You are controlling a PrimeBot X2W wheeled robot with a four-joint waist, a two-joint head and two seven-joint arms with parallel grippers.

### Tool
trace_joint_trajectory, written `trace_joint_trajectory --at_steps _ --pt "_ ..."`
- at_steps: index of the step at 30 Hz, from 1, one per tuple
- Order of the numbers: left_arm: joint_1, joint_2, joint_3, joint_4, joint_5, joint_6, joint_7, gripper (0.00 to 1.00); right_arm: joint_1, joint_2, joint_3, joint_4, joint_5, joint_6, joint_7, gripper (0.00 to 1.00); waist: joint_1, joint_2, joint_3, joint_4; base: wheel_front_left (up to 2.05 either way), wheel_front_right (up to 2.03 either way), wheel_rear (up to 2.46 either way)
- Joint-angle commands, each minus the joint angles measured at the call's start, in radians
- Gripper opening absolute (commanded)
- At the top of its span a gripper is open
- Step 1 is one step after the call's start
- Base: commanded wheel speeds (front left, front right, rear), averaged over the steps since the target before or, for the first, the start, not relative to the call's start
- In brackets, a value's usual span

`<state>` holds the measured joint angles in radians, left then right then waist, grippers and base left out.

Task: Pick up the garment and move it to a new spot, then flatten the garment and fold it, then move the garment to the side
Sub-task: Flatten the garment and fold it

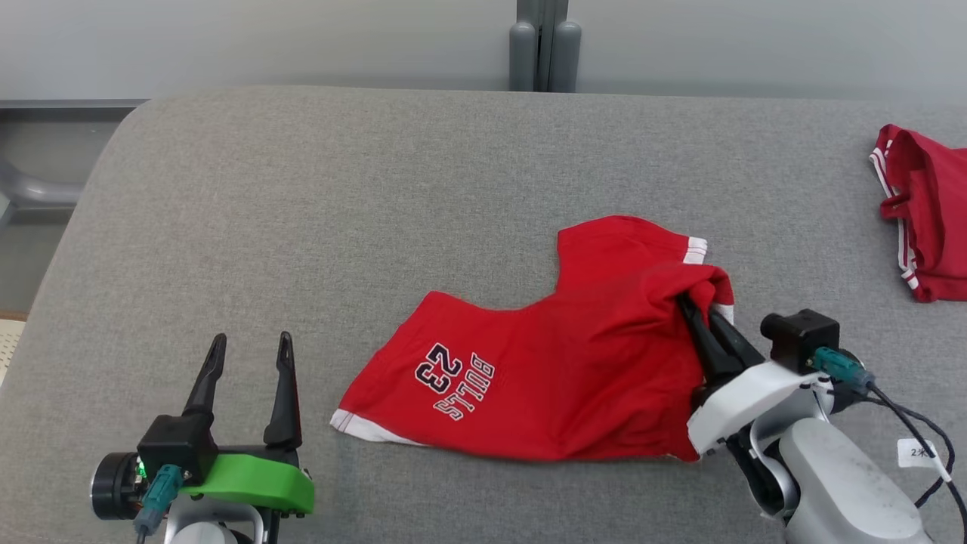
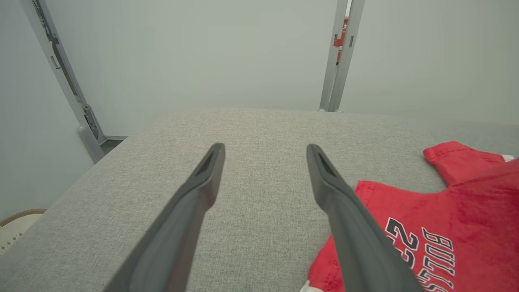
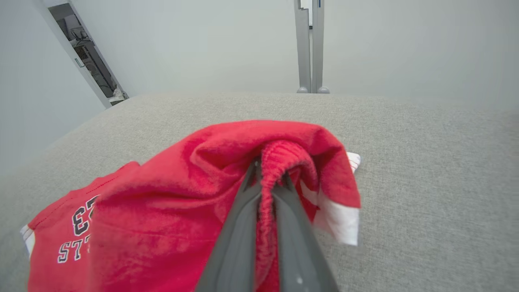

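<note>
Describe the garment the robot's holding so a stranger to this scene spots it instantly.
On the grey padded table, look right of centre near the front edge for the red garment. Unlike the other red garment at the far right edge, it reads BULLS 23 and the right end effector pinches it.

The red garment (image 1: 574,363) bears "BULLS" and "23" in dark letters.

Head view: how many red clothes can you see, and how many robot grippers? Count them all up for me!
Red clothes: 2, the red Bulls 23 shorts and the red garment with white stripes at the right edge
Grippers: 2, the left gripper open, the right gripper shut on the shorts
Total: 4
</note>
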<state>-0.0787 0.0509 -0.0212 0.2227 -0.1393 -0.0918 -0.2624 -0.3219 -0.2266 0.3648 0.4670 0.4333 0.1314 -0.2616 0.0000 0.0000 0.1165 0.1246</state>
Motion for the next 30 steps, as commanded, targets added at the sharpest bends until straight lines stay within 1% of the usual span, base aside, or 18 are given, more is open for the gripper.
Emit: trace_joint_trajectory --at_steps 1,4,8,10,15,18,19,20,21,23,30 --pt "-0.016 0.0 -0.005 0.0 -0.011 0.006 -0.003 1.0 -0.024 -0.005 -0.013 -0.009 0.013 -0.002 -0.004 0.0 0.0 0.0 0.003 -0.001 0.0 0.0 0.0" --pt "-0.023 0.0 -0.019 0.0 -0.016 0.007 -0.003 1.0 -0.063 -0.017 -0.017 0.007 0.016 -0.002 -0.004 0.0 0.0 0.0 0.01 0.003 0.0 0.0 0.0" --pt "-0.032 0.0 -0.032 0.005 -0.021 0.009 -0.003 1.0 -0.147 -0.019 -0.022 0.089 0.045 -0.002 -0.004 0.0 0.0 0.0 0.025 0.018 0.0 0.0 0.0" --pt "-0.039 0.0 -0.039 0.009 -0.023 0.008 -0.003 1.0 -0.188 -0.029 -0.027 0.153 0.039 -0.002 -0.004 0.0 0.0 0.0 0.034 0.029 0.0 0.0 0.0" --pt "-0.05 0.0 -0.059 0.015 -0.027 0.012 -0.003 1.0 -0.28 -0.029 -0.06 0.314 0.026 -0.002 -0.004 0.0 0.0 0.0 0.051 0.05 0.0 0.0 0.0" --pt "-0.053 0.0 -0.067 0.017 -0.033 0.017 -0.003 1.0 -0.301 -0.016 -0.054 0.374 0.018 -0.002 -0.004 0.0 0.0 0.0 0.055 0.055 0.0 0.0 0.0" --pt "-0.053 0.0 -0.069 0.018 -0.034 0.02 -0.003 1.0 -0.306 -0.014 -0.053 0.384 0.016 -0.002 -0.004 0.28 0.0 0.0 0.054 0.054 0.0 0.0 0.0" --pt "-0.053 0.0 -0.07 0.018 -0.036 0.021 -0.003 1.0 -0.307 -0.013 -0.055 0.386 0.014 -0.002 -0.004 0.74 0.0 0.0 0.054 0.052 0.0 0.0 0.0" --pt "-0.051 0.0 -0.069 0.018 -0.038 0.023 -0.003 1.0 -0.304 -0.012 -0.061 0.383 0.014 -0.002 -0.004 1.0 0.0 0.0 0.052 0.047 0.0 0.0 0.0" --pt "-0.046 0.0 -0.069 0.019 -0.04 0.025 -0.003 1.0 -0.283 -0.009 -0.069 0.36 0.01 -0.002 -0.004 1.0 0.0 0.0 0.045 0.036 0.0 0.0 0.0" --pt "-0.019 0.001 -0.053 0.02 -0.025 0.022 -0.003 1.0 -0.12 -0.019 -0.126 0.185 0.007 -0.002 -0.004 1.0 0.0 0.0 -0.006 -0.015 0.0 0.0 0.0"
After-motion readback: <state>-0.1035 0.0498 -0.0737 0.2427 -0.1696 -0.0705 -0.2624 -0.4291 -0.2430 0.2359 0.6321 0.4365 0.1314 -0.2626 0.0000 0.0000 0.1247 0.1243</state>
